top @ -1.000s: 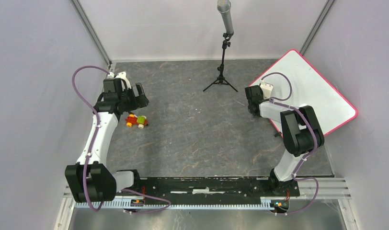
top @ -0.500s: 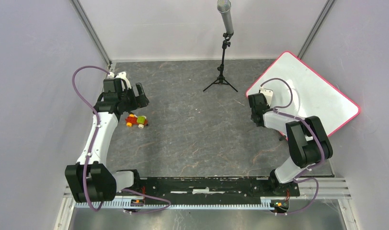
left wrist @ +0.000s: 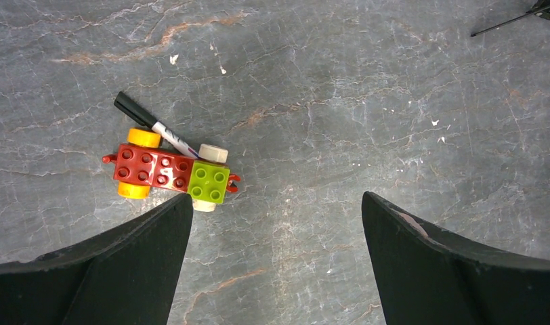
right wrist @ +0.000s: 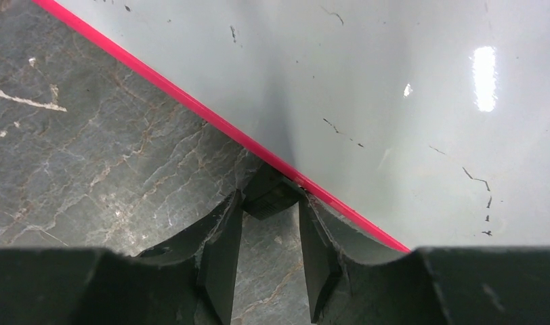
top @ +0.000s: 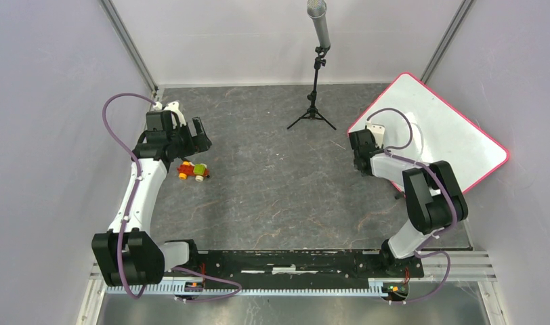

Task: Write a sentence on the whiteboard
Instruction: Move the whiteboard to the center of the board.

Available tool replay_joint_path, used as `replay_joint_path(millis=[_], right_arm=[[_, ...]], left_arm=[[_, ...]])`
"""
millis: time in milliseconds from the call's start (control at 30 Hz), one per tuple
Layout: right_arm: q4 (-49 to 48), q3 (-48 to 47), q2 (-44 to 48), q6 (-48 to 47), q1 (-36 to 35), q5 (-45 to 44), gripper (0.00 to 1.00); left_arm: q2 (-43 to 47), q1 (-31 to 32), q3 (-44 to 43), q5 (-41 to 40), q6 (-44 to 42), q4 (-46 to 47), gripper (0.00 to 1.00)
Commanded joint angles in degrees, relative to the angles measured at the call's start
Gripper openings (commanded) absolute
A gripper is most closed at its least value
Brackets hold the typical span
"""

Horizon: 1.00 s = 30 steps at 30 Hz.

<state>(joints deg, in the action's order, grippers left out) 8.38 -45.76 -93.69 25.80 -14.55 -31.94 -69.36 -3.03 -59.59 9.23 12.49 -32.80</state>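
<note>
The grey stone-patterned table (top: pixel 279 189) is carrying everything. The whiteboard (top: pixel 455 135) is lying at its far right, turned corner-on, with its pink-red rim facing the right arm (top: pixel 428 196). That arm is folding back on itself and reaching to the board's left edge. The left arm (top: pixel 140 189) is stretching up the left side of the table. A microphone stand (top: pixel 318 74) is standing at the far middle.

The left gripper (left wrist: pixel 276 200) is hovering over bare table with its fingers (left wrist: pixel 421 257) spread wide, holding and touching nothing.

The right gripper (right wrist: pixel 269 203) is sitting right at the whiteboard's rim. Its fingers (right wrist: pixel 221 250) are standing only narrowly apart, and a small dark block (right wrist: pixel 271 193) is filling the space between their tips, against the pink edge. I cannot tell whether they are pinching that block or only flanking it.

A toy car (left wrist: pixel 171 175) of red and green bricks is sitting just beyond the left gripper, towards the left. A black marker (left wrist: pixel 147 122) is lying slantwise against the car's far side, touching it.

A few thin black flecks (right wrist: pixel 477 176) are showing on the board's white face.
</note>
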Motion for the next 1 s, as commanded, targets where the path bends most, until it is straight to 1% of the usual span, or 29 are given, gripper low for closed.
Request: replay_joint_path(millis=[0, 133, 233, 300, 400, 533, 600, 667, 800, 967], right_arm=[[2.44, -2.79, -3.55, 3.31, 0.22, -2.46, 0.42], [2.2, -3.81, -5.17, 4.7, 0.26, -2.63, 0.44], [1.03, -3.12, -4.99, 5.15, 0.22, -3.42, 0.53], [0.03, -2.31, -4.6, 5.78, 0.22, -3.85, 0.53], [-0.87, -2.05, -4.57, 6.76, 0.22, -4.65, 0.49], [-1.72, -2.88, -6.36, 6.11, 0.29, -6.84, 0.46], [-1.84, -3.27, -7.26, 5.02, 0.22, -6.81, 0.38], [-1.19, -3.78, -7.86, 3.75, 0.27, -5.61, 0.31], [0.31, -3.59, -7.39, 0.79, -0.71, -2.93, 0.22], [-0.21, 0.5, -3.05, -3.0, -4.74, 1.0, 0.19]], left_arm=[[1.79, 0.18, 0.44, 0.66, 3.5, 2.14, 1.0], [1.56, 0.13, 0.71, 0.83, 3.14, 2.14, 1.0], [1.17, 0.16, 0.71, 1.13, 3.15, 2.21, 1.0], [0.97, 0.19, 0.66, 1.38, 3.15, 2.28, 1.0], [0.62, 0.14, 0.78, 1.68, 3.24, 2.46, 1.0], [0.38, 0.19, 0.97, 1.68, 3.24, 2.47, 1.0], [0.6, 0.17, 0.97, 1.68, 3.09, 2.45, 1.0], [0.69, 0.14, 1.06, 1.73, 2.98, 2.47, 1.0], [0.81, 0.15, 0.9, 1.66, 2.88, 2.47, 1.0], [0.98, 0.15, 0.79, 1.76, 3.02, 2.45, 1.0]])
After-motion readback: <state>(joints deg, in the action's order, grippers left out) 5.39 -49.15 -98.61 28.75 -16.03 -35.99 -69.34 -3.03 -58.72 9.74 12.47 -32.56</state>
